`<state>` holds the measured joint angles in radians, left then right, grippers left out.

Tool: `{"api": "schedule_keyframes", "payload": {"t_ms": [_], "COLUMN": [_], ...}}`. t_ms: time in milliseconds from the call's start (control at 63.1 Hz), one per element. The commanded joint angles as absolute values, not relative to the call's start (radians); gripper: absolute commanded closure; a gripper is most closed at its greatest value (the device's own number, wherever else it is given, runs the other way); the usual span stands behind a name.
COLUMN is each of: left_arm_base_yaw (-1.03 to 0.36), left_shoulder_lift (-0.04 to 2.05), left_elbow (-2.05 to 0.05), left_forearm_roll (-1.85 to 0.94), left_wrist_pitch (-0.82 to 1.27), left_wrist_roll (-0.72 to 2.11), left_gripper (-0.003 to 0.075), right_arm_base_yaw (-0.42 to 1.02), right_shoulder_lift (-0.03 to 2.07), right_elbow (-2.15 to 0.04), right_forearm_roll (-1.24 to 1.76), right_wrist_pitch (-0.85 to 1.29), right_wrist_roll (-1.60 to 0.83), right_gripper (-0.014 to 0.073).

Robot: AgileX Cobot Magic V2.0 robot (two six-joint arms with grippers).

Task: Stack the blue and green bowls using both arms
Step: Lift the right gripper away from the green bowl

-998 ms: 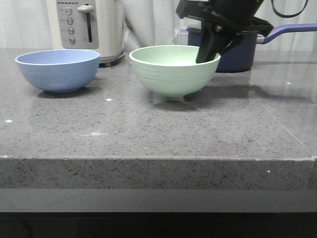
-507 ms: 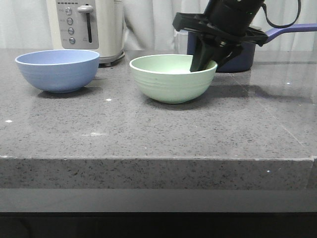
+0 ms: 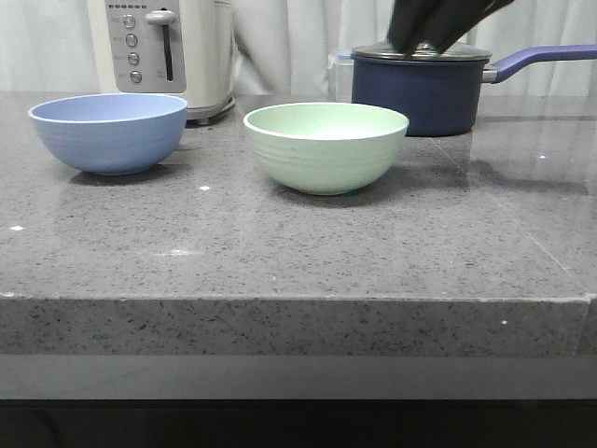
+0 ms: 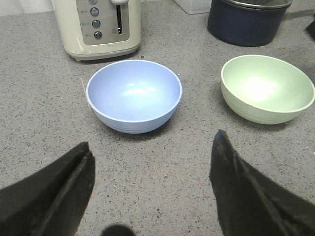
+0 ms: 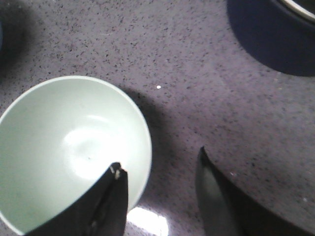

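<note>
The blue bowl sits upright on the grey counter at the left, and also shows in the left wrist view. The green bowl sits upright on the counter at the centre, apart from the blue bowl, empty; it also shows in the left wrist view and the right wrist view. My right gripper is open and empty, raised above the green bowl's right rim, one finger over the bowl, the other outside. My left gripper is open and empty, above the counter short of the blue bowl. It is out of the front view.
A cream toaster stands behind the blue bowl. A dark navy lidded saucepan with a handle pointing right stands behind the green bowl, a clear container beside it. The counter's front edge runs across the near side.
The green bowl, held above the counter by my right gripper, came down onto it. The right gripper has let go of the rim and risen to the top of the view.
</note>
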<state>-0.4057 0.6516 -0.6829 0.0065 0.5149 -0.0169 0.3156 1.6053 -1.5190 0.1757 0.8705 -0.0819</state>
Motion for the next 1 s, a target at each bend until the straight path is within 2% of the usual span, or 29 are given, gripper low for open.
{"api": "schedule_keyframes", "payload": {"t_ms": [0,95,222,365,697,983], "left_arm_base_yaw": [-0.413,-0.413,-0.413,-0.413,-0.413,-0.413], "left_shoulder_lift": [0.655,0.655,0.655,0.655,0.655,0.655], "left_elbow": [-0.717,-0.717,-0.717,-0.717,-0.717,-0.717], "left_forearm_roll": [0.0,0.0,0.0,0.0,0.0,0.0], "left_wrist_pitch": [0.443,0.443,0.443,0.443,0.445,0.445], "left_wrist_roll": [-0.018,-0.018,-0.018,-0.018,-0.018,-0.018], "left_gripper": [0.0229,0.0229,0.0229,0.0229,0.0229,0.0229], "right_arm_base_yaw": [0.282,0.237,0.185,0.182,0.183,0.183], "right_shoulder_lift": [1.491,1.415,1.363,1.377,1.481,1.545], "right_elbow": [-1.479,-1.38,-1.253,-1.188,-1.164,-1.164], "right_forearm_roll": [0.146,0.146,0.153,0.23,0.679,0.776], "right_wrist_pitch": [0.828,0.792,0.744,0.721,0.667,0.661], "right_wrist_roll": [-0.093,-0.093,-0.114,-0.241,-0.657,-0.729], "right_gripper": [0.0276,0.041,0.066,0.0653,0.0653,0.0653]}}
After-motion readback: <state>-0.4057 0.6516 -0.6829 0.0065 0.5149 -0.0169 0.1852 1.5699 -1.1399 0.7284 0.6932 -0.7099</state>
